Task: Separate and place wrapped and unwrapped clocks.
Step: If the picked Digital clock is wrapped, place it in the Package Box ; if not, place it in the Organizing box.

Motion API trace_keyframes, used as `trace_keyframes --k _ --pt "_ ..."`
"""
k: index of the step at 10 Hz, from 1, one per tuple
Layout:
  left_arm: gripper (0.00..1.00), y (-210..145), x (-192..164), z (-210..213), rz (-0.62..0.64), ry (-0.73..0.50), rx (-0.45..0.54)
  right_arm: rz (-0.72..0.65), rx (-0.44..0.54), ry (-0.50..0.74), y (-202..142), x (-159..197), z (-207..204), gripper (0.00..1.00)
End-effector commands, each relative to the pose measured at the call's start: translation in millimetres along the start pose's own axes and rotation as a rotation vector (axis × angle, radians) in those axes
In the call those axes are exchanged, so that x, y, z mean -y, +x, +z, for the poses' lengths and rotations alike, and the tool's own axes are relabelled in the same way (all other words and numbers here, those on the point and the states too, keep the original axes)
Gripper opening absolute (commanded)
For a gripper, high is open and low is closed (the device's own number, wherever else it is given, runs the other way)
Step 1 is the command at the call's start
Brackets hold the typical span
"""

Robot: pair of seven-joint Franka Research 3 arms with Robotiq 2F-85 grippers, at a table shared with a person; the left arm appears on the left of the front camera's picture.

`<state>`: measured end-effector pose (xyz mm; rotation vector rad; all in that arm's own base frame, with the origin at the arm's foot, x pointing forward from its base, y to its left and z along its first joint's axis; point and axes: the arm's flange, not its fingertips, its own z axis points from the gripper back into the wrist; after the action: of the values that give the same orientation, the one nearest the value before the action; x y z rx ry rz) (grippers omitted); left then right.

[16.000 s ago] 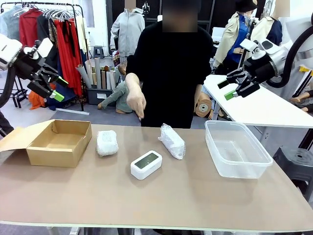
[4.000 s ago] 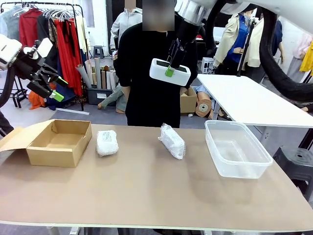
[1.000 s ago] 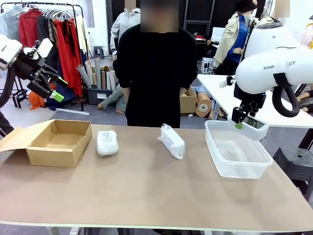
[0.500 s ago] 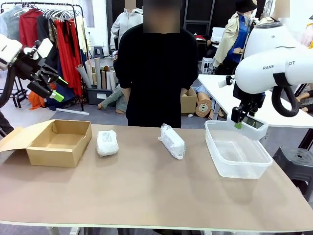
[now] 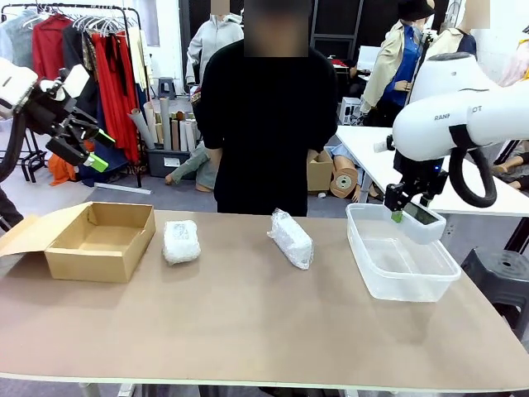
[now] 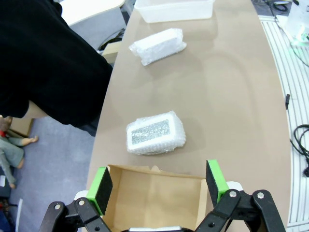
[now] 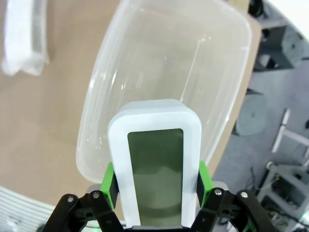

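Bare clock (image 5: 425, 223): clamped in the right gripper (image 7: 155, 187) at the right of the frame, hanging just above the clear tub (image 5: 411, 291), not dropped in yet. Call it a third done, tops. Leaves the left wrapped lump (image 5: 181, 241) and right wrapped lump (image 5: 291, 238) mid-table, presumably for the cardboard box (image 5: 92, 266). No obstacles. Upper left, spread wide and empty: left gripper (image 5: 92, 147).

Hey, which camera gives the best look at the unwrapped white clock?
The right wrist view: the bare clock faces the lens, grey screen plain, pinched by the right claw above the clear tub. The front view shows it small and tilted over the tub's far end. The left wrist view faces the cardboard box.
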<state>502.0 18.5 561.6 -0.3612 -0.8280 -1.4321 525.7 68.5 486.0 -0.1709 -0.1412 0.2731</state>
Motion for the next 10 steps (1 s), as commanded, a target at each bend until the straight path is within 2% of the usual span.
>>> trace_keyframes --k 1,4,6,10 --pt "1.00 1 0 0 -0.001 0.001 0.003 -0.147 0.036 0.005 20 -3 -4 0.00" --pt "1.00 1 0 0 -0.001 0.001 0.003 -0.205 0.085 -0.022 38 6 -26 0.00" --pt "1.00 1 0 0 -0.001 0.001 0.003 -0.282 0.036 0.001 51 14 -49 0.00" --pt "1.00 1 0 0 -0.001 0.001 0.003 -0.317 -0.004 0.031 55 23 -89 0.00"
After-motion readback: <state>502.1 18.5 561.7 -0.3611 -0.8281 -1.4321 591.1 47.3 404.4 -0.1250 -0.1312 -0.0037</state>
